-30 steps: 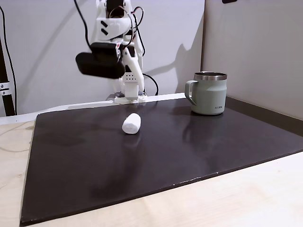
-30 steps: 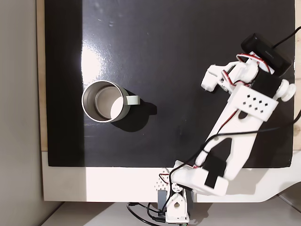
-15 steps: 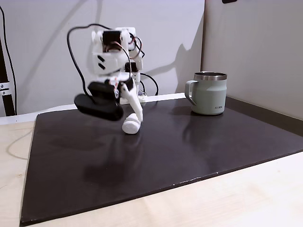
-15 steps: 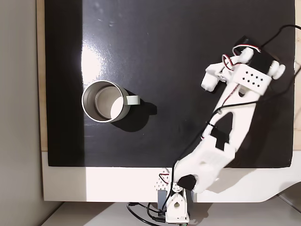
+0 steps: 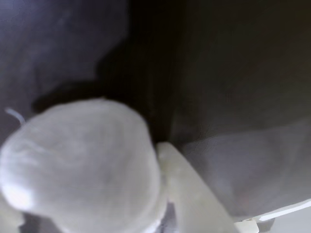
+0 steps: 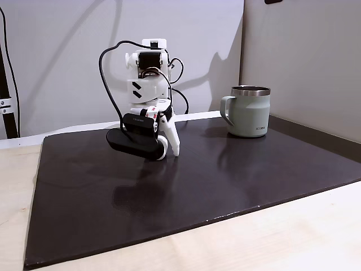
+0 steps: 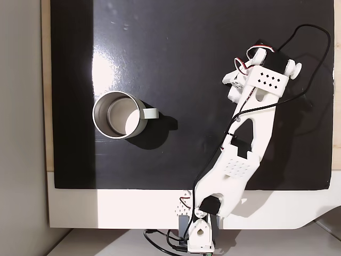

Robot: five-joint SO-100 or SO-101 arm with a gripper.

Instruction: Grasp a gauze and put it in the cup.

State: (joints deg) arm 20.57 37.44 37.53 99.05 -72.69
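Note:
The gauze (image 5: 82,165), a small white roll, lies on the black mat (image 6: 237,169) and looms large in the lower left of the wrist view. My gripper (image 6: 164,150) is down at the mat with its jaws open around the roll. One white finger (image 5: 187,194) rests against the roll's right side. In a fixed view a sliver of the gauze (image 6: 161,147) peeks out beside the black wrist camera. From above, the gripper (image 7: 233,89) is at the mat's right side. The sage-green cup (image 6: 249,113) stands upright and apart, at the right of that fixed view (image 7: 118,114).
The arm's base (image 7: 200,234) sits on a white strip at the mat's back edge. Black cables (image 6: 110,90) loop around the arm. Pale wooden tabletop (image 6: 282,237) surrounds the mat, and a grey wall (image 6: 304,62) rises just behind the cup.
The arm has swung down from high above the mat. Its gripper now straddles the gauze, which has not moved. The cup stays put.

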